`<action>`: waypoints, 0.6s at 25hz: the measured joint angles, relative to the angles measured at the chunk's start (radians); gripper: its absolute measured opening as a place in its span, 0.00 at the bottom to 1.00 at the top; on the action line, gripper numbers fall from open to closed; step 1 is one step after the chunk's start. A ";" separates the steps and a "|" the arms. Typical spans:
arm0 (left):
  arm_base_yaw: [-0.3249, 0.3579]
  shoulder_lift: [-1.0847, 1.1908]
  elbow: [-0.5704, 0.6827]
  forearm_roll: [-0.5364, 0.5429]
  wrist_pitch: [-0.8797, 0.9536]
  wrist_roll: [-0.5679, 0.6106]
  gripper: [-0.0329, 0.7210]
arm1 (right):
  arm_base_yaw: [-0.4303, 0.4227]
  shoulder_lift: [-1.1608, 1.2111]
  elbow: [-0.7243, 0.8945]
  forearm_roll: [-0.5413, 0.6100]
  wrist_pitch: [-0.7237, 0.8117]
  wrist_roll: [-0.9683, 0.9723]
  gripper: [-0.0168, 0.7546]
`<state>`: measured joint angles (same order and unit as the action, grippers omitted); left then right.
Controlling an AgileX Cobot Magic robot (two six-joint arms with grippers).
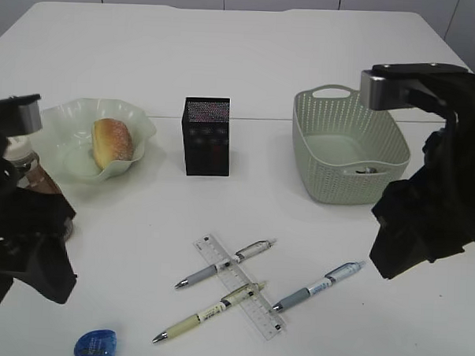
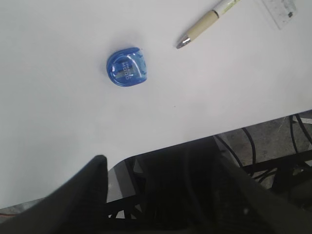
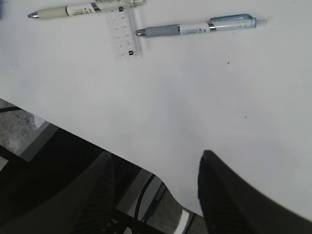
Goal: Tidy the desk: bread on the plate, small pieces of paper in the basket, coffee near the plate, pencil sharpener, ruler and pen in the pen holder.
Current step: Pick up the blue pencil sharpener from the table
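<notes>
The bread (image 1: pixel 111 141) lies on the pale green plate (image 1: pixel 83 112). The coffee (image 1: pixel 27 167) stands left of the plate, partly hidden behind my left arm. The black mesh pen holder (image 1: pixel 205 137) stands mid-desk. A small greyish piece of paper (image 1: pixel 369 169) shows inside the basket (image 1: pixel 349 143). The clear ruler (image 1: pixel 241 287) lies among three pens: grey (image 1: pixel 226 264), cream (image 1: pixel 208 312), blue-grey (image 1: pixel 319 286). The blue pencil sharpener (image 2: pixel 126 68) sits near the front edge. My left gripper (image 2: pixel 158 151) is open over the desk edge, short of the sharpener. My right gripper (image 3: pixel 156 153) is open, short of the blue-grey pen (image 3: pixel 200 28).
The desk's front edge (image 2: pixel 195 139) runs just under both grippers, with cables and frame below. My right arm (image 1: pixel 425 225) hangs in front of the basket's right side. Bare desk (image 1: pixel 141 221) lies between the plate and the pens.
</notes>
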<state>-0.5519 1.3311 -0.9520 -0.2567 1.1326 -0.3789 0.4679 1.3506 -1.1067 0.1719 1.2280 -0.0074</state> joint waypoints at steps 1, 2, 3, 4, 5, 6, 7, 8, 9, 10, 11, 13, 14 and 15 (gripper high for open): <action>0.000 0.024 0.000 0.000 -0.008 -0.014 0.69 | 0.000 -0.009 0.002 0.002 0.000 0.000 0.55; 0.000 0.052 0.000 0.000 -0.025 -0.027 0.69 | 0.000 -0.014 0.002 0.007 0.000 0.000 0.55; 0.000 0.078 0.000 0.000 -0.046 -0.042 0.69 | 0.000 -0.016 0.002 0.011 0.000 0.000 0.55; 0.000 0.102 0.000 0.000 -0.060 -0.059 0.69 | 0.000 -0.018 0.002 0.016 0.000 0.000 0.55; 0.000 0.122 0.000 -0.005 -0.072 -0.069 0.69 | 0.000 -0.018 0.002 0.023 0.000 0.000 0.55; 0.000 0.144 0.000 -0.010 -0.082 -0.078 0.69 | 0.000 -0.018 0.002 0.031 0.000 -0.002 0.55; 0.000 0.163 0.000 -0.014 -0.089 -0.085 0.69 | 0.000 -0.018 0.002 0.041 0.000 -0.002 0.55; 0.000 0.178 0.000 -0.016 -0.098 -0.089 0.69 | 0.000 -0.018 0.002 0.046 0.000 -0.002 0.55; 0.000 0.187 0.000 -0.016 -0.106 -0.097 0.69 | 0.000 -0.018 0.002 0.053 0.000 -0.002 0.55; 0.000 0.196 0.000 -0.016 -0.120 -0.106 0.69 | 0.000 -0.018 0.002 0.057 0.000 -0.002 0.55; 0.000 0.201 0.013 -0.016 -0.140 -0.116 0.69 | 0.000 -0.018 0.002 0.058 0.000 -0.002 0.55; -0.005 0.201 0.052 -0.016 -0.193 -0.141 0.69 | 0.000 -0.020 0.002 0.060 0.000 -0.002 0.55; -0.010 0.201 0.078 -0.016 -0.215 -0.152 0.69 | 0.000 -0.020 0.002 0.062 0.000 -0.002 0.55; -0.015 0.201 0.103 -0.016 -0.242 -0.161 0.69 | 0.000 -0.020 0.002 0.062 0.000 -0.002 0.55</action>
<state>-0.5669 1.5316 -0.8490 -0.2730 0.8910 -0.5400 0.4679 1.3308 -1.1051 0.2338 1.2280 -0.0093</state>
